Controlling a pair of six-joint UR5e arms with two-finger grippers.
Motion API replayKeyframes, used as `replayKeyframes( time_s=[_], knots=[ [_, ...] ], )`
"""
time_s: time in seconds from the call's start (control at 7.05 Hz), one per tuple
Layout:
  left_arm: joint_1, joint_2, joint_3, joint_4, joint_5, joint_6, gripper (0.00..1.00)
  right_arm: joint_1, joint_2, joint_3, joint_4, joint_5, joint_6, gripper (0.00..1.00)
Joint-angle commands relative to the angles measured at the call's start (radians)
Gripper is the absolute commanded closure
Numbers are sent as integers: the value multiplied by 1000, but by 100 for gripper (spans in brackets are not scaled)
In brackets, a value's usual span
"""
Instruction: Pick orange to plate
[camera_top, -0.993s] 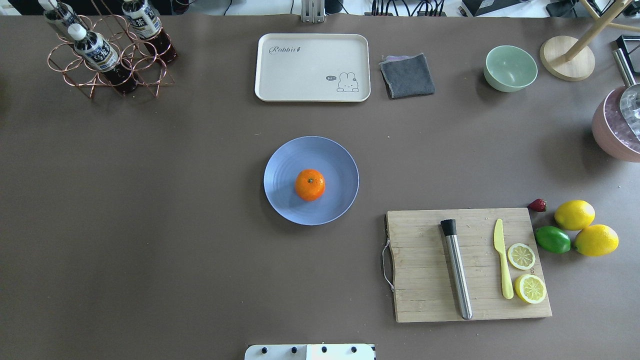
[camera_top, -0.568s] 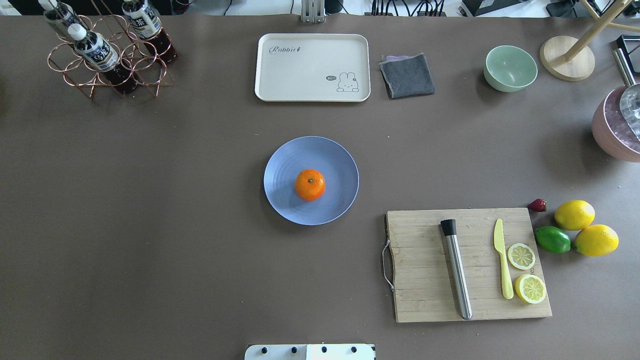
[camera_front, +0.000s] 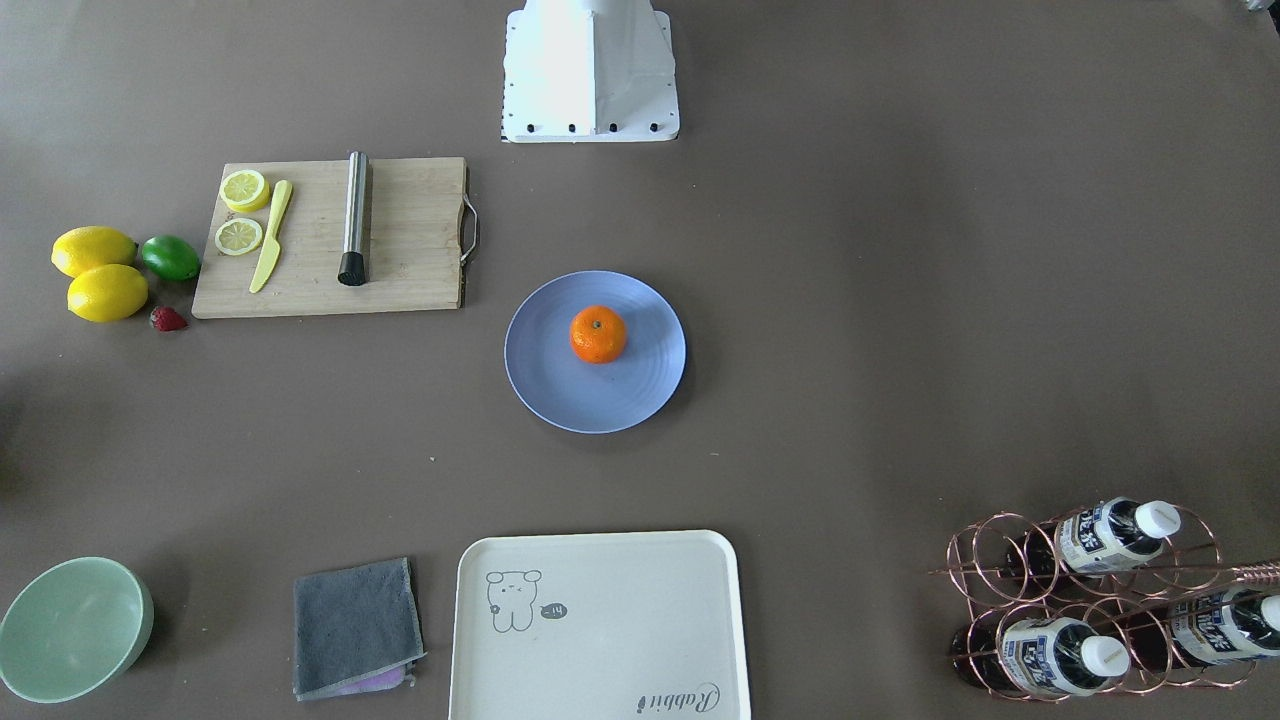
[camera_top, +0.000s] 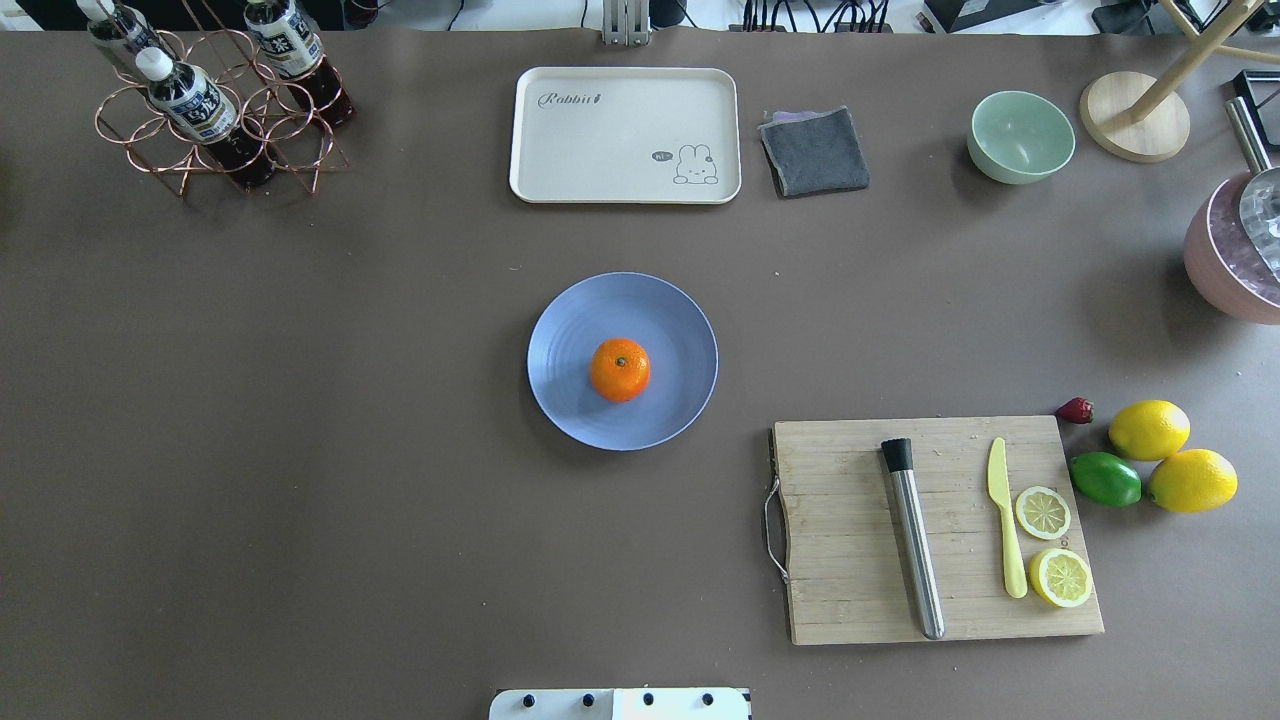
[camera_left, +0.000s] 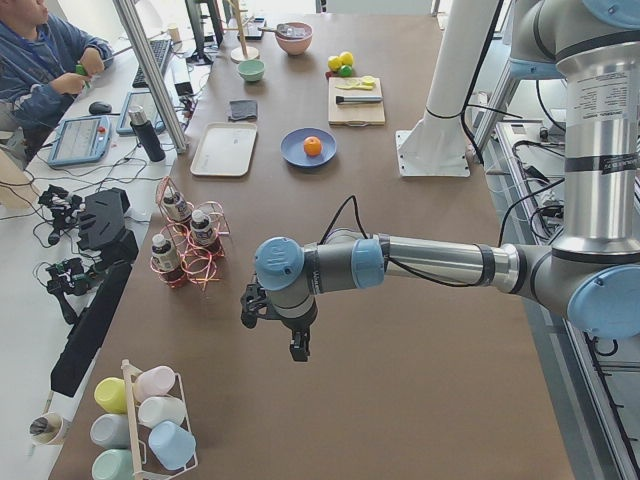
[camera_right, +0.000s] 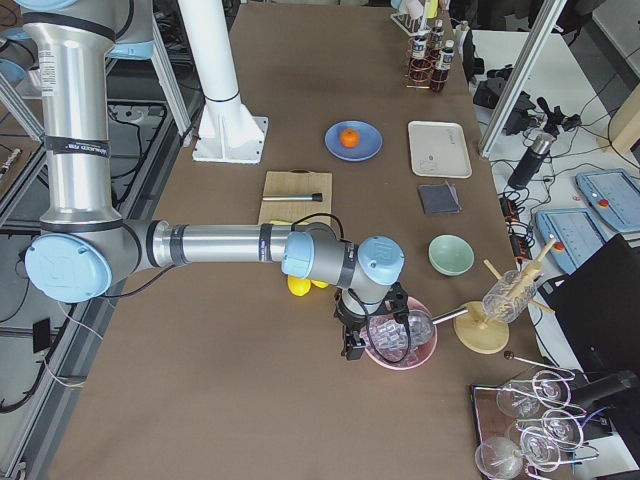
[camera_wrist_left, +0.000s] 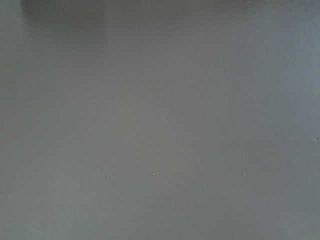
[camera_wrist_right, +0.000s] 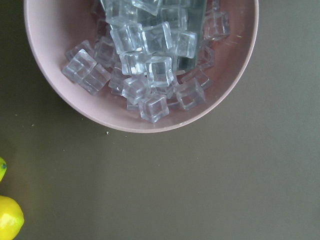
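Orange (camera_top: 620, 370) on the plate (camera_top: 570, 405), both arms parked out wide.

Sweep the overhead view left to right with me: wire rack (camera_top: 270, 125) of bottles at the far left corner, then mid-table your blue plate, and there's the orange sitting near its centre, stem dimple up, nothing touching it. Right of that comes the cutting board (camera_top: 850, 520) with the metal rod (camera_top: 915, 550), the yellow knife (camera_top: 1005, 530) and lemon slices (camera_top: 1043, 512). Your left gripper (camera_left: 298, 350) hangs over bare table at the left end, well apart from the plate. It shows only from the side, so I cannot tell whether its fingers are apart or together. Your right gripper (camera_right: 350, 348) hangs just beside the pink bowl (camera_right: 420, 352) of ice cubes at the far right end. Same story there: cannot tell.
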Motion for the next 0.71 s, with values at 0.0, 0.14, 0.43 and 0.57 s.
replayKeyframes(
  time_s=[0.0, 0.14, 0.43, 0.57],
  knots=[
    [-1, 1, 2, 1, -5, -2, 2, -21, 0, 1, 51, 0, -1, 0],
    [2, -10, 10, -3, -7, -3, 2, -31, 0, 1, 74, 1, 0, 0],
    [2, -10, 15, -2, -7, -2, 2, -33, -2, 1, 79, -2, 0, 0],
    [2, -4, 27, -5, -7, 0, 2, -38, -2, 0, 79, -2, 9, 0]
  ],
)
